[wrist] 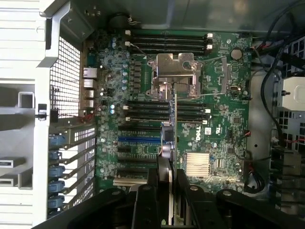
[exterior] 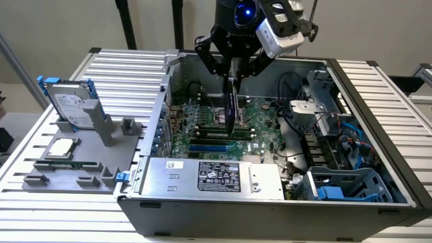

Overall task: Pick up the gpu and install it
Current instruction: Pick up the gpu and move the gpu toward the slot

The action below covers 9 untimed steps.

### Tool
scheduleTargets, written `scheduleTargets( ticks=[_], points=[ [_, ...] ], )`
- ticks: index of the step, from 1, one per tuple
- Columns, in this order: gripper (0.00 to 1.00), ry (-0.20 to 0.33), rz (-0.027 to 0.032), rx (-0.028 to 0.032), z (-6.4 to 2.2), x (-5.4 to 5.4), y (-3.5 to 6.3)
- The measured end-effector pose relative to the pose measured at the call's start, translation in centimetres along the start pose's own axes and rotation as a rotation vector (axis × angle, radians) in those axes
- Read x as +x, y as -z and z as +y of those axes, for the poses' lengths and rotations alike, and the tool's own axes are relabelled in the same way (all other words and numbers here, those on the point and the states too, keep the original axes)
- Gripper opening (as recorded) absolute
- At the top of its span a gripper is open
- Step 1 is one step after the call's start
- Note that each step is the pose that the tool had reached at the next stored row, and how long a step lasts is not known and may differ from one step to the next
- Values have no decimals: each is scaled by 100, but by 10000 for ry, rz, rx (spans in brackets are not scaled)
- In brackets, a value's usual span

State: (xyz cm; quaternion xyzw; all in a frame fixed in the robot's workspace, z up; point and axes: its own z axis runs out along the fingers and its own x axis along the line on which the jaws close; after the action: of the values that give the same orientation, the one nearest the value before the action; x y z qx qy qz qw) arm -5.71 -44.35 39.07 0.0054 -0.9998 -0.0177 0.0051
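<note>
Gpu (exterior: pixel 233 112) in gripper (exterior: pixel 233 77) above motherboard (exterior: pixel 264 117)

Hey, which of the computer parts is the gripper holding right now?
The gpu, hanging edge-on from the gripper over the motherboard; the hard drive, processor and memory stick sit on the gray holder.

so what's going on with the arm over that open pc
The arm's gripper is shut on a thin flat dark expansion card, holding it on edge above the green motherboard inside the open grey computer case. Whether it touches a slot cannot be told. A silver hard drive with blue rails stands on the grey tray.
</note>
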Motion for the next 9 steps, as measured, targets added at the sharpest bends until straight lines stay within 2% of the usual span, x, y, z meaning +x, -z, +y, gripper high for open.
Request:
scheduleTargets(
  ticks=[9],
  points=[
    [0,52,0,0,0,-3,-1]
  ],
)
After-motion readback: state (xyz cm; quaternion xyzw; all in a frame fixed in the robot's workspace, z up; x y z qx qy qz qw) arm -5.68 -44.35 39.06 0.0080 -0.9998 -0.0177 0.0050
